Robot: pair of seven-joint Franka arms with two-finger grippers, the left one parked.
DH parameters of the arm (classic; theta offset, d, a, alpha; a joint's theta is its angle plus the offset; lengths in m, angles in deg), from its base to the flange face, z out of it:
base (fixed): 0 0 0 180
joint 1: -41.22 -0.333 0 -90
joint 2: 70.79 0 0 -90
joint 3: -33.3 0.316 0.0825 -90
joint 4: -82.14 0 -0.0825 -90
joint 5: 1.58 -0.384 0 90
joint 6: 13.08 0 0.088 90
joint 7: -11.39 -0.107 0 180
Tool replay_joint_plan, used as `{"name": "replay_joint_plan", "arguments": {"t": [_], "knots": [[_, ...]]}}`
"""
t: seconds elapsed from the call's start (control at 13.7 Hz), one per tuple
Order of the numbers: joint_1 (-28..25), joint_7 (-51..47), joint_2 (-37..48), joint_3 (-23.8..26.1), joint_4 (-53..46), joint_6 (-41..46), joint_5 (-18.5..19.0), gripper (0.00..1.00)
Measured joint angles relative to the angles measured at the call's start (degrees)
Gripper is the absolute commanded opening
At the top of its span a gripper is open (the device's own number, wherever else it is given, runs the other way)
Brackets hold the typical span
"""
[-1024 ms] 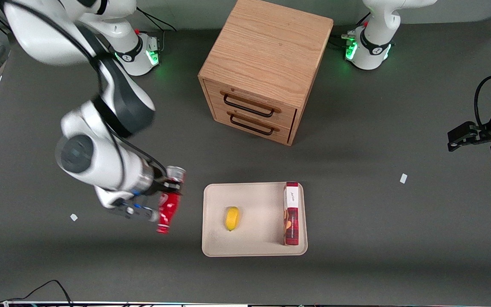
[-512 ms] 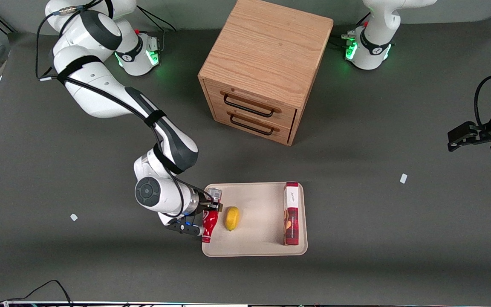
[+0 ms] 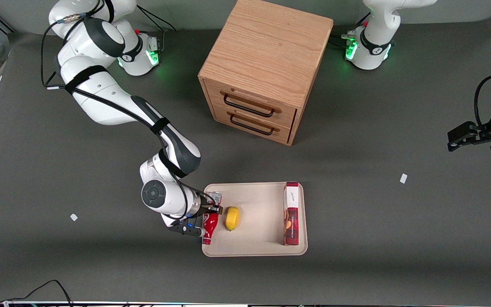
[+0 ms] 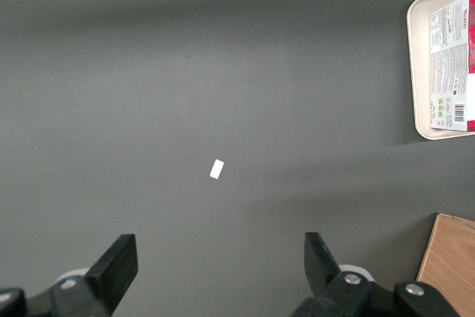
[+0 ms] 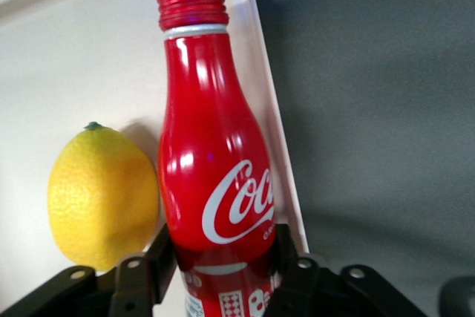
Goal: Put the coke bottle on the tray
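Note:
The coke bottle [image 3: 209, 224], slim and red with white script, a red cap and a silver-grey base, lies held over the edge of the beige tray [image 3: 258, 245] that faces the working arm. My right gripper [image 3: 212, 209] is shut on the bottle's lower body. In the right wrist view the black fingers [image 5: 293, 257] press both sides of the bottle [image 5: 211, 161], which lies along the tray's rim [image 5: 274, 146] with its cap over the tray. A yellow lemon [image 5: 102, 194] lies right beside it, close or touching.
On the tray lie the lemon [image 3: 232, 218] and a red-and-white box [image 3: 291, 213] on its edge toward the parked arm. A wooden two-drawer cabinet [image 3: 267, 64] stands farther from the front camera than the tray. Small white scraps [image 3: 403, 178] lie on the dark table.
My gripper lowered the bottle onto the tray's edge beside the lemon. In the last half second it shifted only slightly and came lower.

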Motion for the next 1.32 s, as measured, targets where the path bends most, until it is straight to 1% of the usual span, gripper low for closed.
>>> {"name": "replay_joint_plan", "arguments": {"t": [0.29,0.44,0.59,0.88,1.02,1.1,1.17,1.32], "knots": [[0.0,0.0,1.0,0.1,-0.7,-0.1,0.2,1.0],[0.2,0.0,3.1,0.1,-0.6,2.3,0.4,1.0],[0.8,0.0,8.1,0.2,-0.5,9.3,0.5,1.0],[4.0,0.3,23.7,0.2,-0.4,29.2,0.6,1.0],[6.0,2.5,31.4,-0.6,-0.3,36.9,0.6,1.0],[6.6,5.0,35.0,-1.9,-0.3,41.2,0.2,1.0],[7.0,7.9,38.6,-4.0,-0.2,45.9,-1.3,1.0],[7.7,12.7,45.6,-10.1,0.6,53.4,-6.4,1.0]]}}
